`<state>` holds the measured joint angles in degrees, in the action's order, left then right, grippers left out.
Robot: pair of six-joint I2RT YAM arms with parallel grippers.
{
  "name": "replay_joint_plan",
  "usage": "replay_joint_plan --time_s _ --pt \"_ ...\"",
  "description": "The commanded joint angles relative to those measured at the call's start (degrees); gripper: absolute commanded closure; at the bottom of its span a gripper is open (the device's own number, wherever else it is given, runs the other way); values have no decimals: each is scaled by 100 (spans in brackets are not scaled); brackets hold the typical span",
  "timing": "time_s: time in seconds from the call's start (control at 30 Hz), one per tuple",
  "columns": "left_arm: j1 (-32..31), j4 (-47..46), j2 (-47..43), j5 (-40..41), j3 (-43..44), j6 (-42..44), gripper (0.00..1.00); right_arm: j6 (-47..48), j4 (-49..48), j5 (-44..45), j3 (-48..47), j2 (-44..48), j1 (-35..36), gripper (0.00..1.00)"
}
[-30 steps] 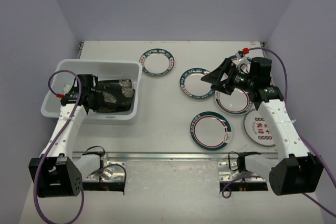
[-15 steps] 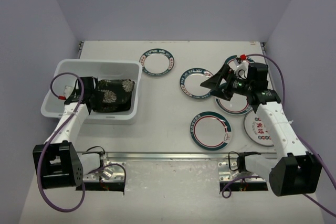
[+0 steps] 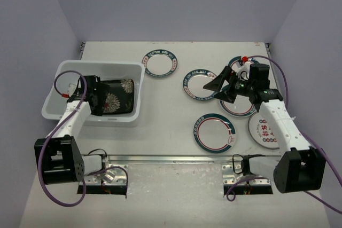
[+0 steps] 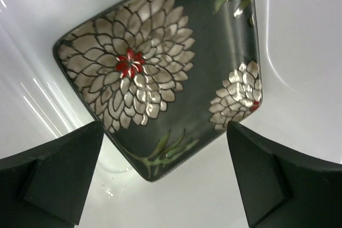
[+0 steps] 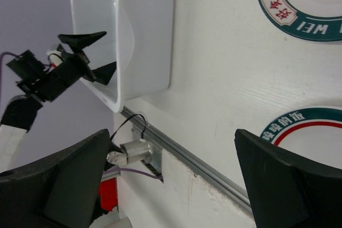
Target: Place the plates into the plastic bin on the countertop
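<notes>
L gripper (image 3: 99, 97) hangs over the plastic bin (image 3: 101, 63) by the table's left edge. Its jaws are spread w/ nothing between them, directly above a black flower plate (image 4: 155, 73) lying in the bin's right part; reads as a drop-off done, claw wide so the plate sits free. R gripper (image 3: 214, 91) hovers high over the round plates (image 3: 214, 132) scattered across the countertop's (image 3: 171, 105) right half, claw also wide open and empty, prob. splayed to straddle a rim for a pick. Approx. six round plates outside the bin, so bulk of the job is ahead.
</notes>
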<state>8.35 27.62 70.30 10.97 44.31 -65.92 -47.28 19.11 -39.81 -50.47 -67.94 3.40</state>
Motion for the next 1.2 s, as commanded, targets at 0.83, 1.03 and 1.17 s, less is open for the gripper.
replay_joint_plan --time_s 0.83,1.03,1.17 --pt "-1298 1582 -2275 -1994 2305 2757 0 -1863 -1075 4718 -3330 -4739 2935 6" --pt "-1300 1752 -2581 -2335 2429 2592 0 -2963 -1442 5383 -3806 -5744 3036 9" --pt "-1292 1873 -2693 -2311 2510 2633 0 -3089 -1349 5668 -4538 -6325 3036 10"
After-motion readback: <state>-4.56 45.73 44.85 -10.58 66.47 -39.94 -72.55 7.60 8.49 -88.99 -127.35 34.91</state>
